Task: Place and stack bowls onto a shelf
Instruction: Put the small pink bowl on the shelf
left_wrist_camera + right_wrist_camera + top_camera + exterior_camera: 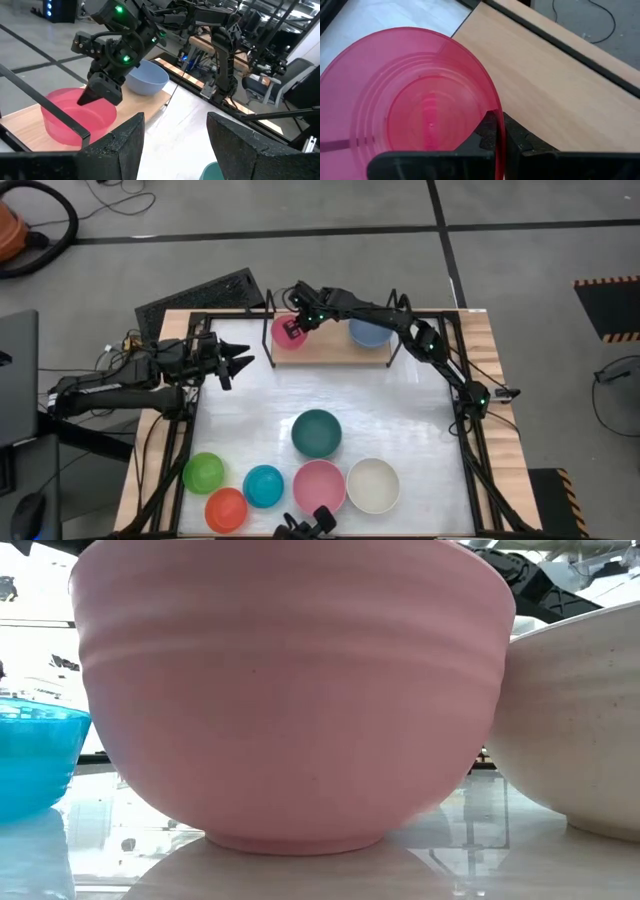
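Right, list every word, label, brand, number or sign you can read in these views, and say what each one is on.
No text can be read in any view.
The bowls are plain, including the magenta bowl held by its rim in the right tool on the shelf, and the pink bowl.
The yellow-and-black hazard stripes on the floor carry no words.
The arms' green lights show no characters.

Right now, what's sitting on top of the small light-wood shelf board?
On the shelf: a magenta plastic bowl, its rim pinched by the right gripper, and a grey-blue bowl. The board under them is hidden.
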Robot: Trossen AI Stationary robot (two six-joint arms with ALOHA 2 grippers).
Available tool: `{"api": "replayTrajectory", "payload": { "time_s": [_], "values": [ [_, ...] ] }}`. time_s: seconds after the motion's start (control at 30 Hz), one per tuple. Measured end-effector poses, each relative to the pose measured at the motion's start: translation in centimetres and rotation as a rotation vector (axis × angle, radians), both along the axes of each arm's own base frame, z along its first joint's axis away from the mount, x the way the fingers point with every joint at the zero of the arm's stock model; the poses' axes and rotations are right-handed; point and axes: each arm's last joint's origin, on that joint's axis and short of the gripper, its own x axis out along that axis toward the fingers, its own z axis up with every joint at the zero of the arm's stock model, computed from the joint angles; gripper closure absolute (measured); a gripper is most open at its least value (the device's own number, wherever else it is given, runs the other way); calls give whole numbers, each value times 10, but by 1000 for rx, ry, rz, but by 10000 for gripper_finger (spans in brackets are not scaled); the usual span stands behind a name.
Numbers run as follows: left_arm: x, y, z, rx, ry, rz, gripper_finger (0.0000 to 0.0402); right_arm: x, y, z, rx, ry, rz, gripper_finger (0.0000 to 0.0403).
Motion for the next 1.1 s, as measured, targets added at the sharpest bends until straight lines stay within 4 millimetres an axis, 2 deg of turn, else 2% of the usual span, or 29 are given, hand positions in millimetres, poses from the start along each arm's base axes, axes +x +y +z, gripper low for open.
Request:
{"api": "replayTrajectory", "payload": {
  "time_s": [0.47, 0.7, 1.0, 1.1],
  "values": [
    [0, 0, -2, -20, 11, 2, 203, 3, 4, 5, -10, -20, 10, 374],
    [0, 0, -2, -24, 10, 2, 203, 3, 21, 29, -33, -36, 60, 374],
    [0, 0, -2, -25, 16, 1, 203, -14, 40, 69, -86, -14, 157, 375],
    [0, 0, -3, -33, 19, 1, 203, -24, 40, 81, -134, 14, 212, 375]
  ]
}}
